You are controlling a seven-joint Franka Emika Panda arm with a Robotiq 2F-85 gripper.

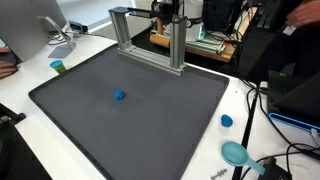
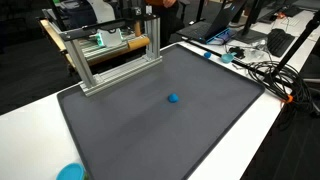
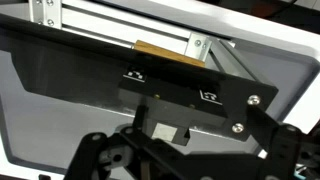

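Note:
A small blue object (image 1: 119, 97) (image 2: 173, 99) lies alone near the middle of a dark grey mat (image 1: 160, 125) (image 2: 150, 130). At the mat's far edge stands an aluminium frame (image 1: 150, 38) (image 2: 112, 52). My gripper (image 1: 165, 10) hangs just above that frame, far from the blue object. In the wrist view my gripper (image 3: 190, 152) fills the lower part, its black linkages spread wide and open with nothing between them. Beyond it the wrist view shows the mat (image 3: 40, 110), a frame rail (image 3: 120, 25) and a wooden strip (image 3: 165, 52). The blue object is not in the wrist view.
The mat lies on a white table (image 1: 70, 55). On it are a small green cylinder (image 1: 58, 67), a blue cap (image 1: 226, 121) and a teal scoop (image 1: 236, 153). Cables (image 2: 265, 70) run along one side. A monitor (image 1: 40, 25) and a person's arm (image 1: 300, 15) border the table.

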